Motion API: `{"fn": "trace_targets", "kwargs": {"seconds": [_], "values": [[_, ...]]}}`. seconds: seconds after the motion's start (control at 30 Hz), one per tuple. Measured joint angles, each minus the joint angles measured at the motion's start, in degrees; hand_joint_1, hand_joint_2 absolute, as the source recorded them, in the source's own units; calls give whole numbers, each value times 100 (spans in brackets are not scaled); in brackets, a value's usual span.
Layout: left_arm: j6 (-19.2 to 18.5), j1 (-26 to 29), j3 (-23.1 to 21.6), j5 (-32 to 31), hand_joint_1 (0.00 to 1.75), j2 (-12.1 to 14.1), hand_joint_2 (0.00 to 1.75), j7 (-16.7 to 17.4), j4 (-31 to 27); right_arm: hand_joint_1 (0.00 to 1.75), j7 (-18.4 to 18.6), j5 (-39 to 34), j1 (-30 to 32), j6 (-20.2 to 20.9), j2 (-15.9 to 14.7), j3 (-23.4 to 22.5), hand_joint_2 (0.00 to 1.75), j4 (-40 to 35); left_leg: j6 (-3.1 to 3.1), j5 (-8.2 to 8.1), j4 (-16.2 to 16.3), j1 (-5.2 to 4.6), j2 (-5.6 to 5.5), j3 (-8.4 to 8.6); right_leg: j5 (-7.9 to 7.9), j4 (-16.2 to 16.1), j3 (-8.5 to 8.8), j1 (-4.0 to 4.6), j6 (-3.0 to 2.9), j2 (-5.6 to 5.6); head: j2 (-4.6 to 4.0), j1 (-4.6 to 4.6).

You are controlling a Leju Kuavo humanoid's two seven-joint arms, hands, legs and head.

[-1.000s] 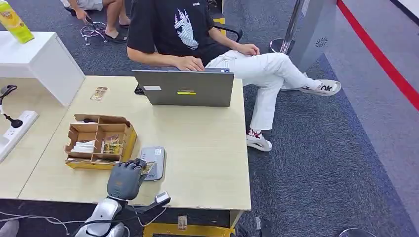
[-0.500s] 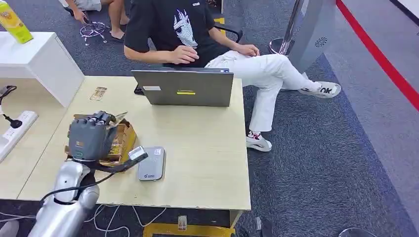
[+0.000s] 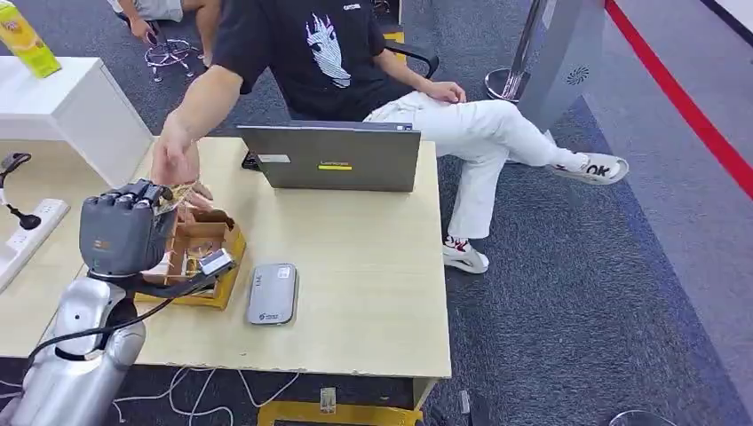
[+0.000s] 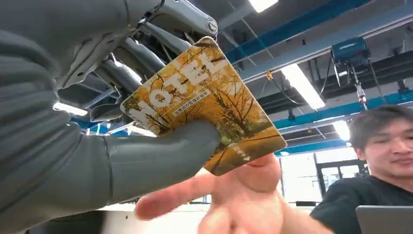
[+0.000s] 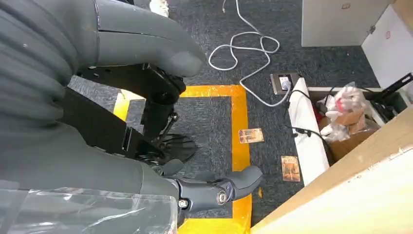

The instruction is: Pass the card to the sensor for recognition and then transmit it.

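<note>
My left hand [image 3: 120,232] pinches the card [image 4: 204,105] betw thumb & fingers, raised over the box, w/ a person's hand [image 4: 229,200] touching its far corner; right hand [image 5: 146,87] hangs by the floor, looks empty. Risk: if I let go before their grip's firm, card drops. Cardboard box [image 3: 226,244] holds more cards in its compartments.

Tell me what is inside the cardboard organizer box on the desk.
The cardboard box has open compartments; one visible compartment holds what looks like a stack of cards. The left hand, holding a card, covers part of the box's left side, so not all of its contents can be seen.
</note>
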Motion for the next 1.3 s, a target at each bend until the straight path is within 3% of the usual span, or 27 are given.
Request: {"fn": "trace_targets", "kwargs": {"seconds": [1.07, 1.1, 1.13, 1.3], "values": [[15, -31, 114, -39, 175, 7, 175, 42, 0, 0, 0, 22, 0, -2, 0, -2, 175, 0, 0, -13, 1, -1, 8, -2, -10, -2, -4, -1, -1, 10, 0, 0], [15, -35, 116, -39, 30, 7, 175, 42, 0, 0, 2, 30, 0, -2, 0, -2, 175, 0, 0, -14, 1, -1, 9, -2, -10, -2, -5, -1, -1, 13, 0, 0], [17, -38, 120, -44, 0, 7, 175, 41, 0, 0, 2, 32, 0, -2, 0, -2, 175, 0, 3, -16, 2, -1, 10, -2, -10, -2, -5, -1, -1, 14, 0, 0], [164, -25, 120, -118, 0, -17, 175, 37, -4, 0, 4, 65, -4, -7, 0, -7, 175, 0, 4, -24, 2, -2, 4, -2, -22, -6, -1, -1, 3, 6, 0, 0]]}}
